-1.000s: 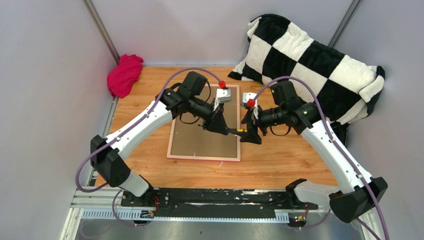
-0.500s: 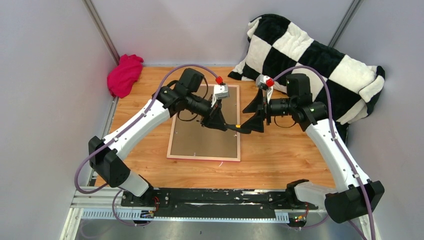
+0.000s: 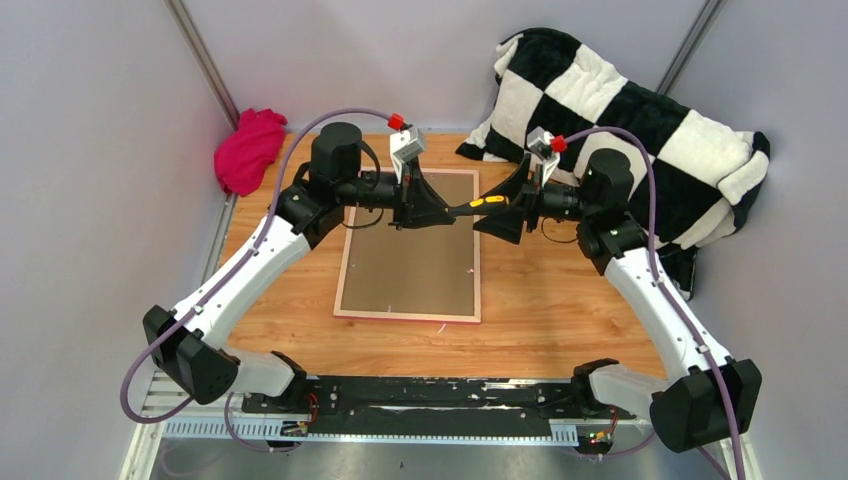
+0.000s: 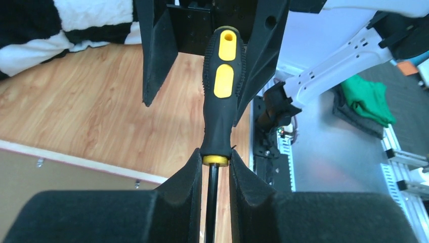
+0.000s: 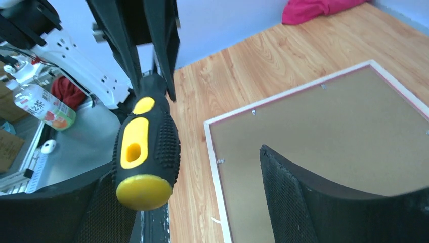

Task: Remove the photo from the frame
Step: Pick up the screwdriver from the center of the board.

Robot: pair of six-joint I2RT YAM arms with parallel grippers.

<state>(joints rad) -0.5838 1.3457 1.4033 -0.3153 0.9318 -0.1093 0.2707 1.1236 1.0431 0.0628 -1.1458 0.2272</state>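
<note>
Far edge of frame (image 3: pixel 400 275) is crowded: left claw (image 3: pixel 441 211) gripping screwdriver (image 3: pixel 482 205), right claw (image 3: pixel 503 205) spread around its handle, both arms overhead. Open worktop (image 3: pixel 290 300) near and left of frame. Far-right of it, checkered pillow (image 3: pixel 620 120) blocks; pink cloth (image 3: pixel 248 150) lies well off its far-left corner.

**Wooden table bears a frame, a cloth and a pillow**

The wooden table (image 3: pixel 560 320) carries three things. The frame (image 3: pixel 410 265) lies flat with its brown back up and its thin pink edge showing, directly beneath the left gripper (image 3: pixel 440 212) and below and left of the right gripper (image 3: pixel 490 208). A pink cloth (image 3: pixel 248 148) lies bunched in the far corner, well to the left of the left gripper. A black-and-white checked pillow (image 3: pixel 640 130) sprawls behind and to the right of the right gripper.
</note>
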